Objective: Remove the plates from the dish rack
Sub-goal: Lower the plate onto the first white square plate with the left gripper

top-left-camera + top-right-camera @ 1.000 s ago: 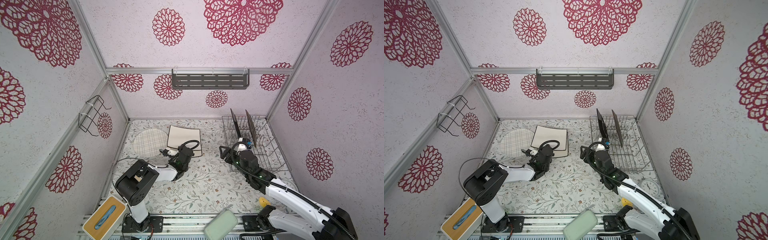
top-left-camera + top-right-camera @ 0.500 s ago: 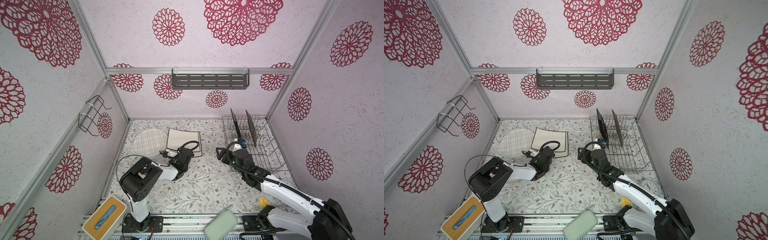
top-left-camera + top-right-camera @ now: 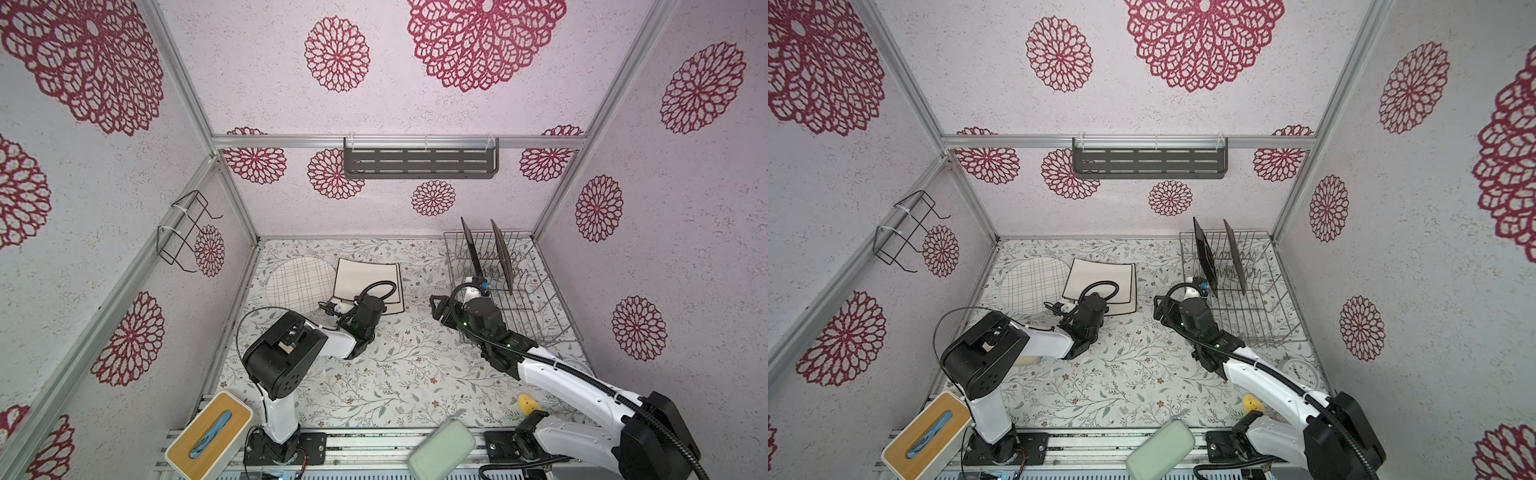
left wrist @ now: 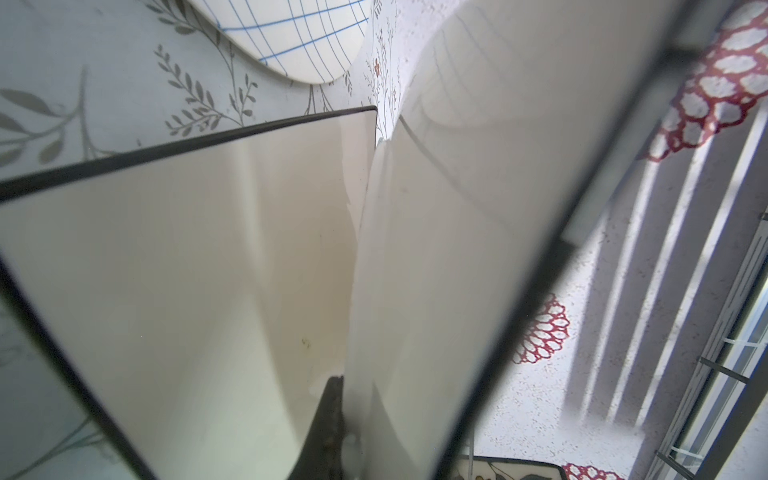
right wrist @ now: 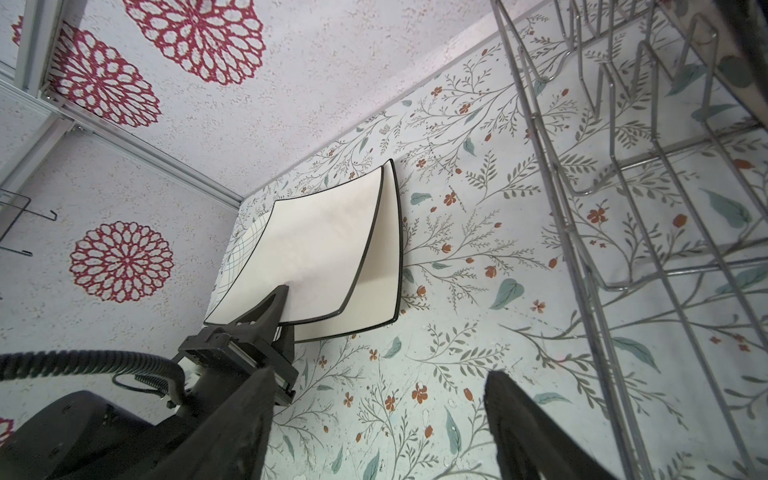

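My left arm [image 3: 334,345] and right arm [image 3: 557,372] are white shells with black joints behind the wrist. A ribbed black cable [image 5: 83,359] trails back from each hand. My left gripper [image 5: 286,297] and right gripper [image 5: 380,374] carry matte black tapered fingers; tiny green lights [image 3: 463,325] dot my right wrist

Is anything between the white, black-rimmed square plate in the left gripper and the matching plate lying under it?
Nothing visible. The left gripper clamps the tilted white, black-rimmed square plate just above the matching flat plate; the left wrist view shows a bare wedge between them.
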You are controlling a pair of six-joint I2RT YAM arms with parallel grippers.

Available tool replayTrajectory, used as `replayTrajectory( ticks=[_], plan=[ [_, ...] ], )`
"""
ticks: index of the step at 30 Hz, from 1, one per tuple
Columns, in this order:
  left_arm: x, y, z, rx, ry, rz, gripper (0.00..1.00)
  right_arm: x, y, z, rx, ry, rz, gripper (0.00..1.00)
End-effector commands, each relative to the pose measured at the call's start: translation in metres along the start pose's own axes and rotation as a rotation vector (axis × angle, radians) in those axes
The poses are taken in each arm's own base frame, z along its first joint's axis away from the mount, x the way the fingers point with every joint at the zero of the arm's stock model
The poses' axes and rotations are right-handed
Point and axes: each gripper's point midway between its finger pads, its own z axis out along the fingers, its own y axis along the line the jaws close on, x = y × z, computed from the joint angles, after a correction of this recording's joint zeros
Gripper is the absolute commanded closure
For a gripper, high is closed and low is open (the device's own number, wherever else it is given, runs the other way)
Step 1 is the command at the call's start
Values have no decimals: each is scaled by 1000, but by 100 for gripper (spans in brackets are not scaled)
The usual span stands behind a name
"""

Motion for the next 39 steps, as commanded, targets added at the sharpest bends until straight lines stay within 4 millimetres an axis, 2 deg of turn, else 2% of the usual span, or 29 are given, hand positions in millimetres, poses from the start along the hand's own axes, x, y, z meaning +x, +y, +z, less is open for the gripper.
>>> replayTrajectory(
  ticks=[1,19,27,32,39],
  plan=[
    [4,-65,0,188,9,-170,100,-19,21,-4,-57,-42,0,18],
    [7,-52,7,156,19,-197,100,-20,21,-6,-56,-44,0,17],
    [8,-39,10,125,22,-221,99,-21,22,-8,-56,-43,-1,16],
    [12,-37,11,107,35,-222,82,-21,21,-10,-54,-45,-1,16],
    [9,-32,10,73,24,-211,68,-24,20,-15,-49,-56,5,16]
  ],
)
